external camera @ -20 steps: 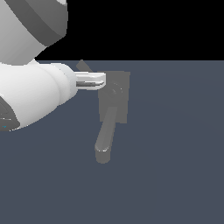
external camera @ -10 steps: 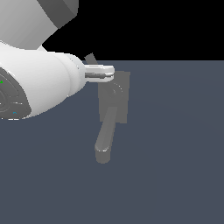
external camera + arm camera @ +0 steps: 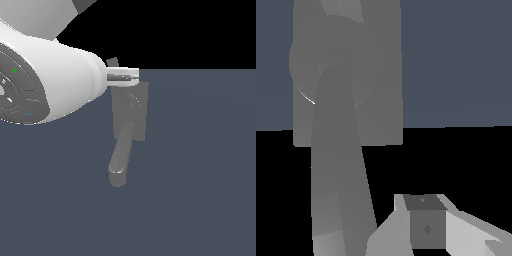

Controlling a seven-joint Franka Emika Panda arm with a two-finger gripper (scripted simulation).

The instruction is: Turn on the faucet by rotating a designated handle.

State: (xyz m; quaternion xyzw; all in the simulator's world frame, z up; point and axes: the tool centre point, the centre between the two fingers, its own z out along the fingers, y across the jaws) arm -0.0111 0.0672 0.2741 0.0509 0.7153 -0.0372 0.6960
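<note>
One faucet [image 3: 129,116] on the floor [image 3: 200,175], one handle [image 3: 113,62] mostly clear of the gripper [image 3: 131,76]; grip state unclear.

The arm [image 3: 50,75] hides little of the handle [image 3: 113,62]; the pincer [image 3: 131,76] spread cannot be told; the wrist view's edge crops the spout [image 3: 336,190].
</note>
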